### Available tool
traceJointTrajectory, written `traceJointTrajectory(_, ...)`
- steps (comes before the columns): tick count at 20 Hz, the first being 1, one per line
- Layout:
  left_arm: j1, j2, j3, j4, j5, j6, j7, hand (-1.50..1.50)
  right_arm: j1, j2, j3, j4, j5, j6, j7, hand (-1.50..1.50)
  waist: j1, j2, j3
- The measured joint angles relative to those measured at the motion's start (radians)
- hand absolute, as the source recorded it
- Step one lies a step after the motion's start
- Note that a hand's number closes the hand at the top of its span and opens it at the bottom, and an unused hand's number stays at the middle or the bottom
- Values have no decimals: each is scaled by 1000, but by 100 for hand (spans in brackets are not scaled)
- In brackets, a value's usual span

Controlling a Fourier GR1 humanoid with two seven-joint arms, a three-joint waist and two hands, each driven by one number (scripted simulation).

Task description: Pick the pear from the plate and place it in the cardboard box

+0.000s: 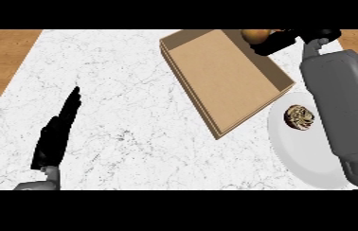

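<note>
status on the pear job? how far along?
Done: the yellow-brown pear is off the white round plate. In hand: the black right hand holds it at the far edge of the open tan cardboard box. Left: release it inside. The black left hand rests open.

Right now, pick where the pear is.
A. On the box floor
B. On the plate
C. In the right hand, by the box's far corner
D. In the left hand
C: the right hand curls round the pear at the far corner of the cardboard box.
</note>
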State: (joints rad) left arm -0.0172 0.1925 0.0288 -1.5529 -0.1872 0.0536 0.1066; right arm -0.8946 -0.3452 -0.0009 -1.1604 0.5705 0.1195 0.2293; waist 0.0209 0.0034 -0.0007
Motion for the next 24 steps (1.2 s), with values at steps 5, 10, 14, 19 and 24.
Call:
traceJointTrajectory(5,-6,-6,2,18,-6,0,-20,0,-94,64,12,220,50,-52,-40,150,4,3,0)
traceJointTrajectory(10,0,-2,2,0,-3,-14,-11,0,-176,118,9,452,102,-126,-71,150,15,7,1)
traceJointTrajectory(14,-21,-6,-1,3,-8,-16,-1,0,-228,157,-30,614,106,-192,-80,-150,23,12,1)
traceJointTrajectory(19,-14,-9,-5,-11,-9,-21,-1,0,-266,177,-81,761,95,-276,-151,-150,32,16,1)
traceJointTrajectory(24,-6,-26,-17,-13,-23,-7,-6,0,-281,178,-179,787,19,-363,-231,-150,30,16,2)
